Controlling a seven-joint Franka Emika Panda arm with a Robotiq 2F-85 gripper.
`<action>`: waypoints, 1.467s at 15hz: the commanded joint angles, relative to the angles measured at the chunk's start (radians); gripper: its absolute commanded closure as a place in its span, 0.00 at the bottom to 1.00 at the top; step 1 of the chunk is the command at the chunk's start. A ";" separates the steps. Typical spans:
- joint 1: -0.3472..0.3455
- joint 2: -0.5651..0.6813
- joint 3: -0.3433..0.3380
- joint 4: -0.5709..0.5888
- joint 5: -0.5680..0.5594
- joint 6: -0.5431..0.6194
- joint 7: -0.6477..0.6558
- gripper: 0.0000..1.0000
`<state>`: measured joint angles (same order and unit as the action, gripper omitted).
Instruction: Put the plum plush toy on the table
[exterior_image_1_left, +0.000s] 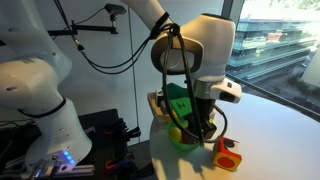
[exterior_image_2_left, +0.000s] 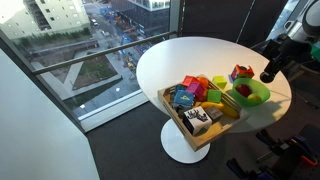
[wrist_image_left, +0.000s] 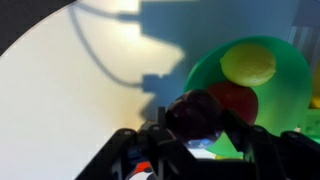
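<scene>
The tool is clamped on the plum plush toy over the edge of the green bowl, so it seems best to move sideways over bare bench, lower close, then open gently.

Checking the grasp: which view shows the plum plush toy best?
The wrist view: the plum plush toy sits large and central, held within the end effector. In both exterior views it is too small or too hidden to make out.
</scene>
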<state>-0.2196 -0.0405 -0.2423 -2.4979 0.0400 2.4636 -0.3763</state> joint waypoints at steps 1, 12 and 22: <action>-0.023 -0.011 -0.015 0.016 -0.062 -0.031 0.067 0.65; -0.047 0.081 -0.039 0.022 -0.099 0.017 0.131 0.65; -0.060 0.175 -0.059 0.046 -0.114 0.075 0.172 0.65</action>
<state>-0.2663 0.1048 -0.3017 -2.4822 -0.0441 2.5250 -0.2423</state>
